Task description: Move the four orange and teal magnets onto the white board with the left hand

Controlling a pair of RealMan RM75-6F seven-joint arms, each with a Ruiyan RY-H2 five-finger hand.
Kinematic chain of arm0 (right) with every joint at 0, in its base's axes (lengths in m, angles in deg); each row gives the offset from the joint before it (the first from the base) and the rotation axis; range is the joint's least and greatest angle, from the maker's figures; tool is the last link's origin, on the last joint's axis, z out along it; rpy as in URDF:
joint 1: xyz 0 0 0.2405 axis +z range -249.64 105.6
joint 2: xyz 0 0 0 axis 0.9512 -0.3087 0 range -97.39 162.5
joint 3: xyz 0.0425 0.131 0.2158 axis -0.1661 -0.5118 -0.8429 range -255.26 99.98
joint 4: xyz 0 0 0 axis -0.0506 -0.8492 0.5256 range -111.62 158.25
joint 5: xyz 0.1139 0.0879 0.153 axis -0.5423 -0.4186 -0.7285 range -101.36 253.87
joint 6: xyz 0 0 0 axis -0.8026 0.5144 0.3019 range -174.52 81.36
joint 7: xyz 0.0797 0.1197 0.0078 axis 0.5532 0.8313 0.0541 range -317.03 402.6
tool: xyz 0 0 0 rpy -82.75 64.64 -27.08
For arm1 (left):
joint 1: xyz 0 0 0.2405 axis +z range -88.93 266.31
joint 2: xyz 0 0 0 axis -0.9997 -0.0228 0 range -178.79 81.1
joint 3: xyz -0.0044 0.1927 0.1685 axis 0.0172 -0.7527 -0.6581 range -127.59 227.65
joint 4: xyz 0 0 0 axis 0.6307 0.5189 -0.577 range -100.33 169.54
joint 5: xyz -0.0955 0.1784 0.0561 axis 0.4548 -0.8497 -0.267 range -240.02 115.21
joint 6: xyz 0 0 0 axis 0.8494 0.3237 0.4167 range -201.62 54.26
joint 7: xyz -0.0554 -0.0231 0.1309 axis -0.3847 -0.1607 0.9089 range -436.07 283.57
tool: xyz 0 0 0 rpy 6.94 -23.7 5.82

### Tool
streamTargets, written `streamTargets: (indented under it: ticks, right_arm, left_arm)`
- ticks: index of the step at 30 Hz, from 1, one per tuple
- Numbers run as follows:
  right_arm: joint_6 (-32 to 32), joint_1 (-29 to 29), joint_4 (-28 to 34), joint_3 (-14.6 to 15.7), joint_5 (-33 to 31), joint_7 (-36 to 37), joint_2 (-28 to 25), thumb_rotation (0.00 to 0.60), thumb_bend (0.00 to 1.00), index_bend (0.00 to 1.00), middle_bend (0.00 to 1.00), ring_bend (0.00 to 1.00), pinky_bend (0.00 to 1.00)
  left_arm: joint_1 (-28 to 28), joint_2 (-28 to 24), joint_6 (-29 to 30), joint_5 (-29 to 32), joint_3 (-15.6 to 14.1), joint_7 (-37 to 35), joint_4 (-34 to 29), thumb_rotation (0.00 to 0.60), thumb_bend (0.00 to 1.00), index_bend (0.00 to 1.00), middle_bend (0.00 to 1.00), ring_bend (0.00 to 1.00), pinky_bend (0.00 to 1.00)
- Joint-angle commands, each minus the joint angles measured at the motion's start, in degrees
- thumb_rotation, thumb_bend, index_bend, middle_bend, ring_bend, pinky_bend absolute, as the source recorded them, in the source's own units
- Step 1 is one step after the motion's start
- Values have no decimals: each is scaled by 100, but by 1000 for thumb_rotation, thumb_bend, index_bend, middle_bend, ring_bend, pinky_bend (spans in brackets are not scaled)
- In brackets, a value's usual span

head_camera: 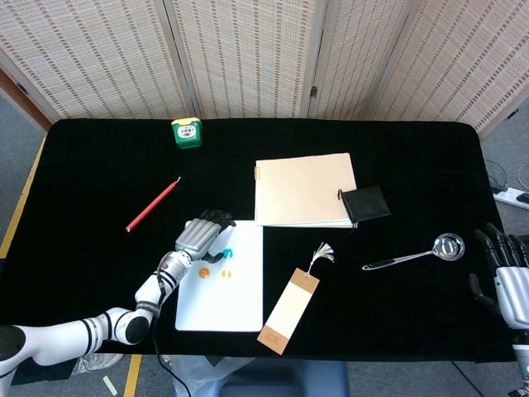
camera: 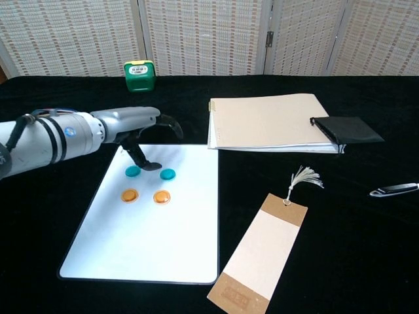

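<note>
With magnets [camera: 147,184] on white board [camera: 170,242] — left hand [camera: 147,134] empty, above.

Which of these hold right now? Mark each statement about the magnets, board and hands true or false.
1. All four magnets lie on the white board. True: two teal magnets above two orange magnets.
2. The left hand grips a teal magnet. False: it holds nothing, fingers apart above them.
3. The red pencil lies on the board. False: it lies on the black table, left of the board.
4. The right hand holds the ladle. False: the ladle lies apart from it.
5. The black pouch overlaps the notebook. True.
</note>
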Motion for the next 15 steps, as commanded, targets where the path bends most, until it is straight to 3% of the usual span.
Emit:
streamTargets:
  ticks: [1,8,15]
  right_arm:
    - [-12,3,20,-4,-4,11,-31,600,529,0,21,0,0]
    - [-168,78,37,18,55,227,-146,600,529,0,21,0,0]
    - [-401,206,3,17,64,442,-239,600,530,0,20,0,0]
  left_arm:
    - [336,-446,484,-346,95,-456,-420,600,366,231,134,0,0]
    - [1061,-1244,1481,-750,88,-995,-978,600,367,244,134,0,0]
    - [1938,-1624,2803,-1288,-217,-1110,-1149,600,368,266,134,0,0]
